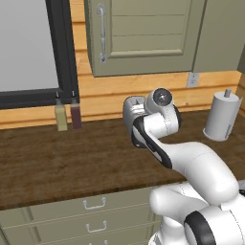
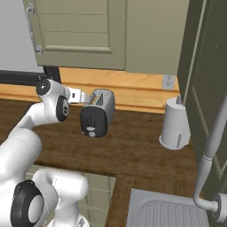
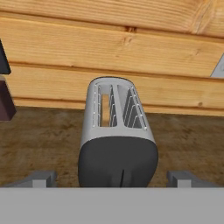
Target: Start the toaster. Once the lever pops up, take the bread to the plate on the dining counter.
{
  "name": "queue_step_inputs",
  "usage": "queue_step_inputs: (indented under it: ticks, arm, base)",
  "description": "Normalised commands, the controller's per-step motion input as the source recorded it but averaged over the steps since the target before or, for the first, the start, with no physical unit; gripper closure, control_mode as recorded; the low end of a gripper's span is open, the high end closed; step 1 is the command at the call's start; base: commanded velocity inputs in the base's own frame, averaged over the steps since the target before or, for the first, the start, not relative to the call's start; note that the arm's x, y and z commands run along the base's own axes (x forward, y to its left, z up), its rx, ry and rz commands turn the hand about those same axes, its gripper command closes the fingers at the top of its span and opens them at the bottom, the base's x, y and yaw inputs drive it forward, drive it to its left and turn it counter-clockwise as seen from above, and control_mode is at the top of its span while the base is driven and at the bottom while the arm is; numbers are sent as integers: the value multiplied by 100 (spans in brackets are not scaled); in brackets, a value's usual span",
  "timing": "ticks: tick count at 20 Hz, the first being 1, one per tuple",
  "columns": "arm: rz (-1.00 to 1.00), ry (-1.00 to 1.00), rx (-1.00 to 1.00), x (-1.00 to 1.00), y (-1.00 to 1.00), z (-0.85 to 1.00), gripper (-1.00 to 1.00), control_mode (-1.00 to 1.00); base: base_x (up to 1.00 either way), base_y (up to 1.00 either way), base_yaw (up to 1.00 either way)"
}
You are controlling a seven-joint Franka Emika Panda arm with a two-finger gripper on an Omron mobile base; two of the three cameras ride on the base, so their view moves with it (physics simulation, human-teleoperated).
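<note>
Now at the toaster

Jaws spread wide, the gripper [image 3: 114, 178] hangs just before the black end face of the toaster [image 2: 98, 113], which stands on the wooden bench [image 2: 133, 150]. Bread [image 3: 105, 110] sits sunk in one slot. A paper-towel roll [image 2: 176, 123] stands well apart.

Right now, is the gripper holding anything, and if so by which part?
Nothing is held. The gripper is open, its fingertips spread to either side of the toaster without touching it; the bread sits in one slot.
</note>
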Motion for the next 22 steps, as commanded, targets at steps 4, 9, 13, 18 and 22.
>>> queue_step_inputs:
  ticks: [4,9,13,18,22]
  arm:
    - [0,0,0,0,0,0,-100,-100]
    - [0,0,0,0,0,0,-100,-100]
    - [0,0,0,0,0,0,-100,-100]
    - [0,0,0,0,0,0,-100,-100]
    - [0,0,0,0,0,0,-100,-100]
  base:
    - [0,0,0]
    - [0,0,0]
    - [0,0,0]
    - [0,0,0]
    - [0,0,0]
